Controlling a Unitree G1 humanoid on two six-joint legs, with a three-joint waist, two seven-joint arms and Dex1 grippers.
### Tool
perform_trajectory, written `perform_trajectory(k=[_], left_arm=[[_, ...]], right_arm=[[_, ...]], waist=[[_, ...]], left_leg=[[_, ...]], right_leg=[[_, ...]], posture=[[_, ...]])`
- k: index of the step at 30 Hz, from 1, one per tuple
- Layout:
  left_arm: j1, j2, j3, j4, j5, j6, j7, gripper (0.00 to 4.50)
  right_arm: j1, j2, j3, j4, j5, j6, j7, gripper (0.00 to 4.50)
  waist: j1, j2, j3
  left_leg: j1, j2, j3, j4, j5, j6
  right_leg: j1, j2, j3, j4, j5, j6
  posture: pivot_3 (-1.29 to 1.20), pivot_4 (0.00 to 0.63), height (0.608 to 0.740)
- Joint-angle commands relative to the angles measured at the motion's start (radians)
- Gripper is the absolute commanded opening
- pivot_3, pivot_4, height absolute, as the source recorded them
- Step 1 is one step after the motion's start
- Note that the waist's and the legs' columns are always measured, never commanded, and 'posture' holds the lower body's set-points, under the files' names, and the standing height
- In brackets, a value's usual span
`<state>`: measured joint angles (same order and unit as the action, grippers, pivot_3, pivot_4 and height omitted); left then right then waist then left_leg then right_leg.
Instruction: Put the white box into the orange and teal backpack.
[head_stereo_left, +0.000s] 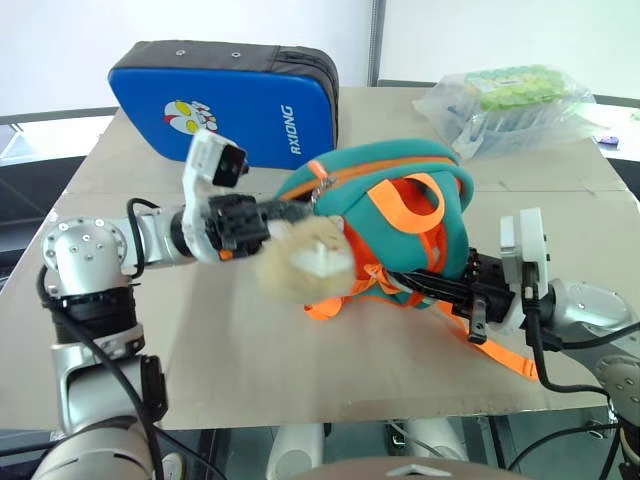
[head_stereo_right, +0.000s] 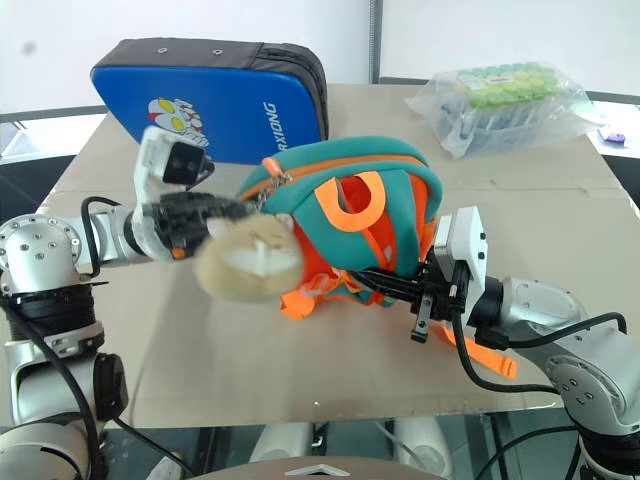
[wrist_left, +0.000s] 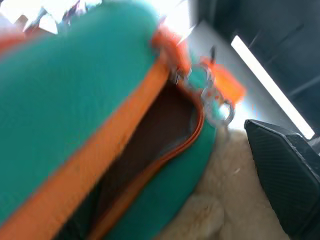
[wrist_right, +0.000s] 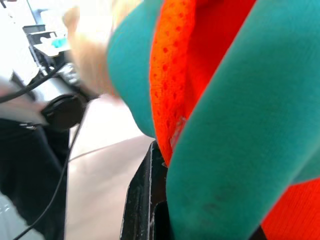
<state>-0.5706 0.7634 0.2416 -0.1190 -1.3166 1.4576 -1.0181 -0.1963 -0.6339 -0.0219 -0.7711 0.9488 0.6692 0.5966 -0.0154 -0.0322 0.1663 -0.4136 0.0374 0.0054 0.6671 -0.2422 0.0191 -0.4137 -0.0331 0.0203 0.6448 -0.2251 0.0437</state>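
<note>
The orange and teal backpack (head_stereo_left: 400, 215) is propped up at the middle of the table, with its beige plush charm (head_stereo_left: 300, 262) hanging at its left end. My right gripper (head_stereo_left: 405, 285) is shut on the backpack's lower right edge, among the orange straps. My left gripper (head_stereo_left: 292, 210) is open, level and pointing right at the backpack's zipper end by the charm. The left wrist view shows the zipper mouth (wrist_left: 150, 145) parted with a dark inside, and one black finger (wrist_left: 285, 175) beside it. The white box is hidden.
A blue padded case (head_stereo_left: 225, 100) with a cartoon stands at the back left. A clear bag of green items (head_stereo_left: 510, 100) lies at the back right. The cardboard-covered table (head_stereo_left: 250, 350) ends close in front of me.
</note>
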Motion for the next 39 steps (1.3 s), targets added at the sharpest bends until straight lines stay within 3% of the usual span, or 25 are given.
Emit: perform_trajectory(k=[1,5,11,18,23,25,33,39], left_arm=[[0.098,0.120,-0.098,-0.133,0.111,-0.107,-0.174,4.41],[0.188,0.234,-0.162,-0.147,0.196,-0.206,-0.325,4.41],[0.066,0.148,0.012,0.125,-0.019,-0.072,-0.212,4.41],[-0.110,-0.010,0.226,0.431,-0.325,-0.101,0.189,4.41],[-0.120,-0.077,0.273,0.442,-0.602,-0.190,0.473,4.41],[-0.086,-0.072,0.250,0.367,-0.653,-0.183,0.508,4.41],[0.178,0.008,0.121,0.007,-0.582,-0.056,0.415,4.41],[0.404,0.140,0.030,-0.167,-0.293,0.003,0.168,4.41]], right_arm=[[-0.041,0.017,0.009,0.009,-0.037,-0.028,-0.012,0.00],[-0.064,0.028,0.033,0.022,-0.059,-0.020,-0.007,0.00],[-0.085,0.037,0.056,0.031,-0.064,-0.007,0.009,0.00],[-0.085,0.025,0.056,0.039,-0.068,0.001,0.030,0.00],[-0.100,0.031,0.053,0.051,-0.070,0.006,0.023,0.00],[-0.109,0.035,0.053,0.059,-0.073,0.008,0.018,0.00],[-0.178,0.116,0.051,0.108,-0.101,0.004,-0.062,0.00],[-0.226,0.155,0.043,0.110,-0.061,0.030,-0.095,0.00]], waist=[[0.002,0.001,0.000],[0.005,0.001,0.000],[0.010,0.001,0.001],[0.010,0.000,0.001],[0.008,0.000,0.001],[0.007,0.000,0.001],[0.003,0.000,0.001],[0.003,0.002,0.001]], left_leg=[[0.000,0.000,0.001,0.000,0.000,0.000],[0.002,0.000,0.003,0.000,0.000,0.000],[0.000,0.001,0.005,0.001,0.000,0.000],[-0.002,0.000,0.002,0.001,0.000,0.000],[-0.002,0.000,-0.001,0.001,0.000,0.000],[-0.002,0.000,-0.001,0.002,0.000,0.000],[0.000,0.000,0.000,0.000,0.000,0.000],[0.001,0.000,0.002,0.000,0.000,0.000]], right_leg=[[0.000,0.000,0.001,0.000,0.000,-0.001],[0.000,-0.001,0.001,0.000,0.000,-0.001],[0.000,0.000,-0.001,0.000,-0.001,0.000],[0.000,0.000,-0.003,0.000,0.002,0.004],[0.000,-0.002,-0.002,0.000,0.002,0.004],[0.000,-0.002,-0.002,0.000,0.002,0.004],[0.000,-0.002,0.000,0.001,0.002,0.003],[0.000,-0.001,0.001,0.001,0.000,-0.001]], posture=[[0.00,0.150,0.740],[0.00,0.150,0.740],[0.00,0.150,0.740],[0.00,0.150,0.740],[0.00,0.150,0.740],[0.00,0.150,0.740],[0.00,0.150,0.740],[0.00,0.150,0.740]])
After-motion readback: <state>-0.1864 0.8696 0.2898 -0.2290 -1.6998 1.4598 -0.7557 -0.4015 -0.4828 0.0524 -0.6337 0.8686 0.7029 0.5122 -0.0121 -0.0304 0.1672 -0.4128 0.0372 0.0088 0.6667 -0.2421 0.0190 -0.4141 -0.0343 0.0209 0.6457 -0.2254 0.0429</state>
